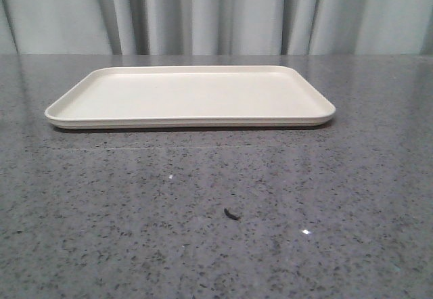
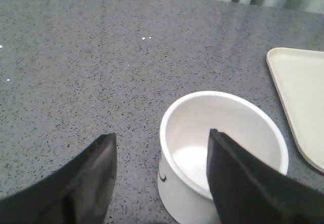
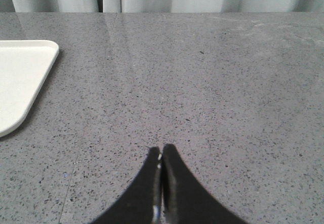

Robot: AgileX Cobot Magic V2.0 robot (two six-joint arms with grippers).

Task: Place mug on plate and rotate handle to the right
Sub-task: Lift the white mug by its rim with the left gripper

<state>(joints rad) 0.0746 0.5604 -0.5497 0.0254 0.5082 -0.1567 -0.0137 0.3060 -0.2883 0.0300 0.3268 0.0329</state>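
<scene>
The white mug shows only in the left wrist view, upright on the grey table, with a bit of black print on its side. Its handle is hidden. My left gripper is open, one finger inside the mug's mouth and the other outside over the table, so the jaws straddle the mug's near wall. The cream plate lies empty at the table's far middle in the front view; a corner shows in the left wrist view and the right wrist view. My right gripper is shut and empty above bare table.
A small dark speck lies on the table in front of the plate. Grey curtains hang behind the table's far edge. Neither arm shows in the front view.
</scene>
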